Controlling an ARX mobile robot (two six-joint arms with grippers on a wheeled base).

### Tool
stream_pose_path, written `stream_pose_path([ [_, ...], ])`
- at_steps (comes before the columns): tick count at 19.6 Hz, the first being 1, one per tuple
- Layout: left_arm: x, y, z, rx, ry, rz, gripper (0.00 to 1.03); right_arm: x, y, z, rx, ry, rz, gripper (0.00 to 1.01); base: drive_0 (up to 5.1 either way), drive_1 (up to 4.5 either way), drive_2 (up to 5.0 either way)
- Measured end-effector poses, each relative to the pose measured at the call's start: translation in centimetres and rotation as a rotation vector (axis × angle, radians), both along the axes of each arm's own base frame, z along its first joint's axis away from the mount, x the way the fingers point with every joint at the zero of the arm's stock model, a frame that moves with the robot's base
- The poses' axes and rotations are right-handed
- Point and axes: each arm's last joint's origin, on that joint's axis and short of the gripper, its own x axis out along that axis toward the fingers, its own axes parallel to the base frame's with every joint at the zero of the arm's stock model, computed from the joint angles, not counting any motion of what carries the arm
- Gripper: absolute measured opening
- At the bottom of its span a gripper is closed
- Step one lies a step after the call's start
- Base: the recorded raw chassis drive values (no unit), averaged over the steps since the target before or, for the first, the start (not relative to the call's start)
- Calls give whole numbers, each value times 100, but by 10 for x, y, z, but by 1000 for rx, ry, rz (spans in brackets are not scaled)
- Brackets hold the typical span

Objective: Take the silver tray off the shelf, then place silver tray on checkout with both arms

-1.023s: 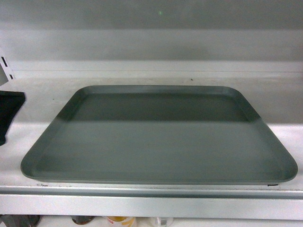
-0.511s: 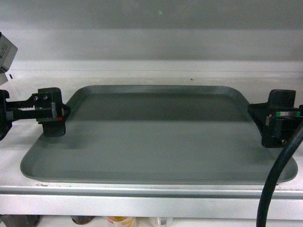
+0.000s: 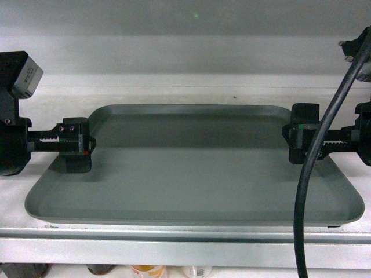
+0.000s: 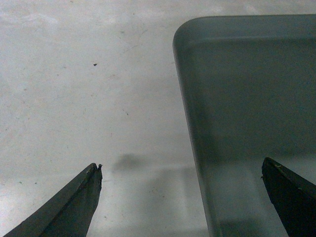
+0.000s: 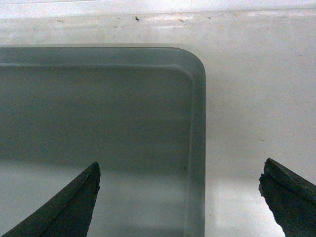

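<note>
Resting flat on the white shelf [image 3: 52, 116], the silver tray [image 3: 194, 168] lies with its long front rim just behind the shelf's pale front lip. The left hand [image 3: 77, 146] stands over the tray's left rim, and the right hand [image 3: 304, 141] over its right rim, each reaching in from its own side. In the left wrist view the two dark fingers [image 4: 74, 205] are spread wide, one above bare shelf and the other above the tray floor, with the rim between them. The right wrist view shows the same: fingers [image 5: 69, 207] apart, straddling the right rim near the rounded far corner. Neither hand grips anything. A thick black cable [image 3: 313, 168] hangs across the right side of the head view.
</note>
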Motion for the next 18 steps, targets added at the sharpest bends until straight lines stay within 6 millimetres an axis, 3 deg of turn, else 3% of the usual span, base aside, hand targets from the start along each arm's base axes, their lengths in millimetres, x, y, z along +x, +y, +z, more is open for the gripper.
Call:
stream_pose_path([
  [18,6,-9,-10,8,13,-17,98,9,2,-19,-55,53,-67,98,0,0,0],
])
